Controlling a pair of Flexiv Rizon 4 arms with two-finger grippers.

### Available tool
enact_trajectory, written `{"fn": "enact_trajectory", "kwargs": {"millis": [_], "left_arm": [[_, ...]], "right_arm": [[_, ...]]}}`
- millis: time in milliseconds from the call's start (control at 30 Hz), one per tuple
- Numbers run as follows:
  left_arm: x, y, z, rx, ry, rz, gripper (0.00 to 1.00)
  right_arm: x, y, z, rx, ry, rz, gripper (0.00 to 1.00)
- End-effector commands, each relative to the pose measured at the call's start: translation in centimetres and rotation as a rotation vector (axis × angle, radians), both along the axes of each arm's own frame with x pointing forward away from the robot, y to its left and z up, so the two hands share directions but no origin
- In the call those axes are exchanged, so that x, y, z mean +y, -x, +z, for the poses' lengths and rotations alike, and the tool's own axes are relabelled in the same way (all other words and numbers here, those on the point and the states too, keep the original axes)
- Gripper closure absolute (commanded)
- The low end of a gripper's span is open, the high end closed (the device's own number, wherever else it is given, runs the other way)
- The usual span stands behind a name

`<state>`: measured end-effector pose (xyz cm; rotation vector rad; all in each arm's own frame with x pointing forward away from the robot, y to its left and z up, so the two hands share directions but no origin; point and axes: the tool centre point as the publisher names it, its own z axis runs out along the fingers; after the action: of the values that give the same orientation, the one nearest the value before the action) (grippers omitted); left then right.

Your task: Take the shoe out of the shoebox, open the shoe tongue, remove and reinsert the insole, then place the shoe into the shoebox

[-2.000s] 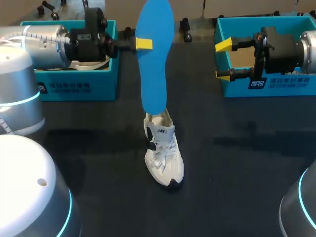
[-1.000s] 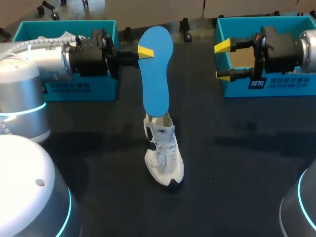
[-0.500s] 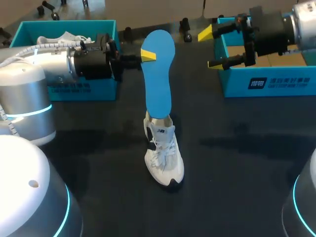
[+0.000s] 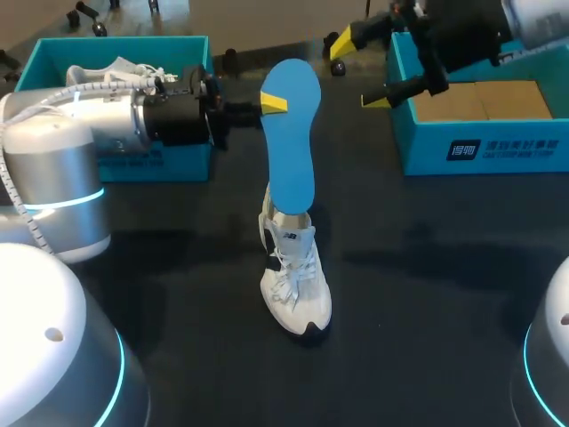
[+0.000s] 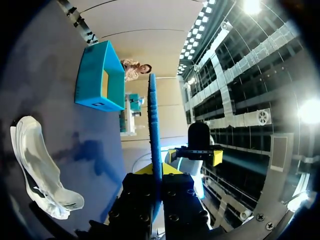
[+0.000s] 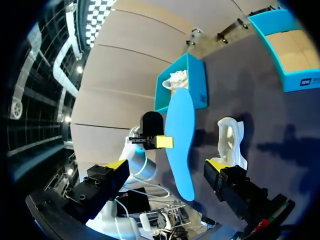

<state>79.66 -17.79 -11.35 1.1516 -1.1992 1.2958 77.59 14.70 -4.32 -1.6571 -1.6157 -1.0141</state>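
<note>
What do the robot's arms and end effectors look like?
The left arm and right arm are silver cylinders with cyan rings. The left end effector and right end effector are black with yellow-tipped fingers. A white ribbed cable follows the left arm.

Far finger of the left end effector (image 4: 275,104) behind the insole (image 4: 292,156) — spare shoe (image 4: 114,69) partly behind the left arm (image 4: 89,120).

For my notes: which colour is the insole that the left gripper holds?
The insole is blue, clearest in the head view.

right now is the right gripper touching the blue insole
Apart. The head view shows bare table between the right gripper and the insole.
</note>
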Motion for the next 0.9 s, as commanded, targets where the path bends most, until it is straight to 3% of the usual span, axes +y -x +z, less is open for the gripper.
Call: {"fn": "enact_trajectory", "kwargs": {"millis": [33, 267, 833, 900], "left_arm": [[-0.1, -0.2, -0.2, 0.001, 0.001, -0.002, 1.0], [-0.1, -0.2, -0.2, 0.001, 0.001, -0.002, 1.0], [-0.1, -0.2, -0.2, 0.001, 0.001, -0.002, 1.0], [-0.1, -0.2, -0.2, 0.001, 0.001, -0.002, 1.0]], "right_arm": [[1.1, -0.6, 0.6, 0.022, 0.157, -0.003, 0.0], [1.9, -0.5, 1.3, 0.046, 0.276, -0.039, 0.0], [1.9, -0.5, 1.3, 0.046, 0.276, -0.039, 0.0], [2.4, -0.7, 1.2, 0.043, 0.347, -0.046, 0.0]]}}
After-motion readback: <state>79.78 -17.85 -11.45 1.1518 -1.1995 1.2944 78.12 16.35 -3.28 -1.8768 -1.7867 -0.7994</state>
